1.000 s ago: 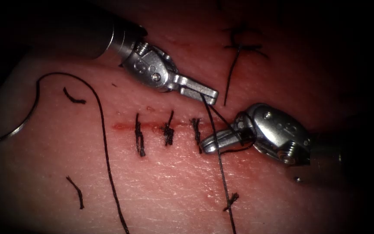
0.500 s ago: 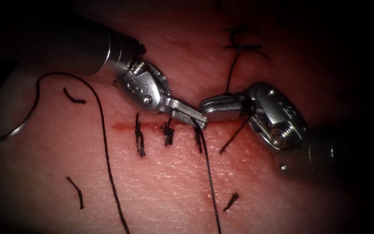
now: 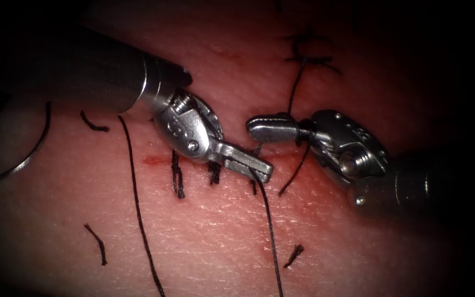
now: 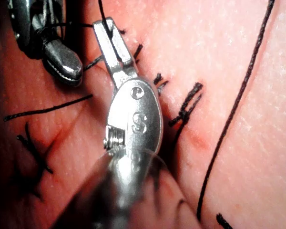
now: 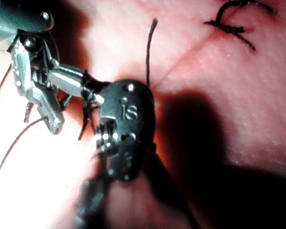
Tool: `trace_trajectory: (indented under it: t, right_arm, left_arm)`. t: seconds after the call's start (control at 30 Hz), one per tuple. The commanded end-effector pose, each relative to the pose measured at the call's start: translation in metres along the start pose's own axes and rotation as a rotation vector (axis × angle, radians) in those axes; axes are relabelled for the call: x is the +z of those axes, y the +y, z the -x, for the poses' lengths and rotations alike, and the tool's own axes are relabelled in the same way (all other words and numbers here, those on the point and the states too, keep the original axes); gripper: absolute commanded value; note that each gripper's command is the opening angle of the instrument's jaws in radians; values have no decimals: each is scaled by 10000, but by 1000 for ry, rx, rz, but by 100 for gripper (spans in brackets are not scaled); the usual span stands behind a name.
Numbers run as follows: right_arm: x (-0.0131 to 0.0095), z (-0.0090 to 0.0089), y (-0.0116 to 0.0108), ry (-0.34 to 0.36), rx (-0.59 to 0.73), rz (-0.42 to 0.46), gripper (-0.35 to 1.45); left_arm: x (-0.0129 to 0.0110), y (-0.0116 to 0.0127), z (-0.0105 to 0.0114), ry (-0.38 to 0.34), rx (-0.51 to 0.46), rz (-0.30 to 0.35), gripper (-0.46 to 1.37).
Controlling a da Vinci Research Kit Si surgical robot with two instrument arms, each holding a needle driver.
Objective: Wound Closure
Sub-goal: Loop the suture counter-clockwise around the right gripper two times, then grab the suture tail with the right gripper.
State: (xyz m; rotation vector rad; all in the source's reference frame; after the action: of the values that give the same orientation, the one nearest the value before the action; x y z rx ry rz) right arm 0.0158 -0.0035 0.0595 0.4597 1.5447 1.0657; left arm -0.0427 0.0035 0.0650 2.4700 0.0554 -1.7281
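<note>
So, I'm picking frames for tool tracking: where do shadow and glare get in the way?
Endoscope view: the edges fall dark, so the needle, lying free on the tissue far left of the cut, is dim; glints on the left tool, shut on thread. Right wrist view: the right tool, jaws shut with thread wound round them, throws a heavy shadow.

The needle [image 3: 26, 154] runs off the endoscope view's left edge

"S" stamped on left pincer [image 4: 113, 43] body; "IS" on right pincer [image 5: 69, 81] body
</note>
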Motion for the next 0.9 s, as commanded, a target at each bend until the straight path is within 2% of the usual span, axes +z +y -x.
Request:
trace_trajectory:
  t: [0.03, 0.07, 0.1, 0.13, 0.17, 0.2, 0.3, 0.47, 0.57, 0.67, 0.7, 0.9]
  right_arm:
    - [-1, 1, 0, -11, -6, 48, 27]
    - [-1, 1, 0, -12, -2, 56, 31]
    - [0, 1, 0, -20, -14, 106, 64]
    - [0, 1, 0, -23, -16, 114, 69]
    - [0, 1, -1, -31, -6, 150, 89]
    - [1, 1, -1, -39, -6, 175, 101]
    - [0, 2, -2, -50, -3, 253, 118]
    - [-8, 2, -5, -48, -7, 354, 114]
    - [-13, 0, -4, -33, 5, 401, 107]
    - [-22, -3, -1, -16, 13, 471, 83]
    - [-23, -3, 0, -15, 17, 481, 80]
    - [-33, -7, 10, -15, 12, 562, 79]
  left_arm:
    - [1, 3, -4, -16, 8, -5, -35]
    - [1, 4, -5, -16, 8, -6, -35]
    - [4, 7, -8, -19, 14, -8, -35]
    - [4, 7, -8, -20, 14, -8, -35]
    - [7, 9, -10, -22, 14, -10, -35]
    - [8, 9, -11, -26, 19, -14, -35]
    - [16, 7, -14, -49, 29, -35, -35]
    - [24, 1, -18, -99, 52, -82, -35]
    - [29, 4, -20, -119, 77, -133, -35]
    - [36, 19, -26, -181, 118, -172, -35]
    - [38, 23, -27, -194, 125, -178, -35]
    - [44, 30, -34, -251, 140, -212, -35]
